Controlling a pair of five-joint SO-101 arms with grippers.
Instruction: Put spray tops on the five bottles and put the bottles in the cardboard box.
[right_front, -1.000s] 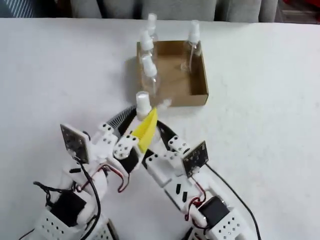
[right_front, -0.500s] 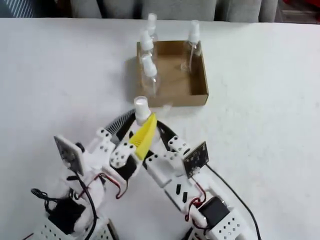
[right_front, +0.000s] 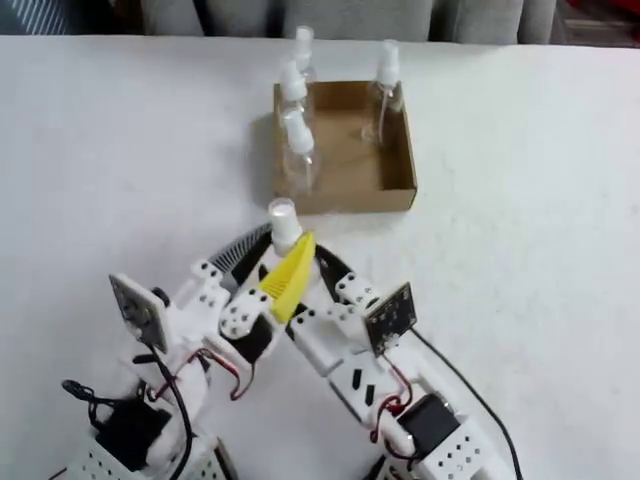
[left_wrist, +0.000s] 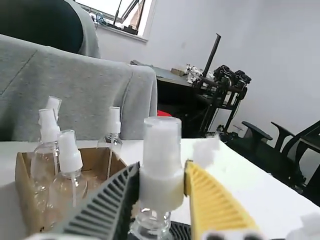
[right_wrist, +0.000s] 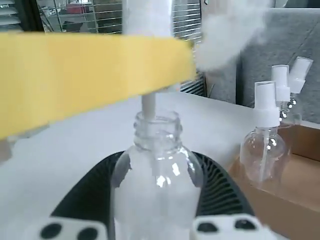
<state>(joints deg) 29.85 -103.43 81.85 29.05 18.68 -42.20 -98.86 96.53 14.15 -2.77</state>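
My left gripper (left_wrist: 161, 187) is shut on a white spray top (left_wrist: 161, 160), with a black finger on one side and a yellow finger (left_wrist: 215, 205) on the other. The top's tube hangs into the open neck of a clear bottle (right_wrist: 156, 185). My right gripper (right_wrist: 157, 170) is shut on that bottle's body and holds it upright. From above, the spray top (right_front: 283, 222) sits just in front of the cardboard box (right_front: 410, 140), over both grippers. Several capped bottles (right_front: 298, 140) stand in the box.
The box's near wall (right_front: 345, 200) lies a short way beyond the held spray top. Both arm bases crowd the table's near edge. Bare white table spreads left and right of the box. Grey chair backs line the far edge.
The spray top has shifted slightly toward the arms, away from the box. The left arm's wrist has dropped lower and back. The right arm has kept still.
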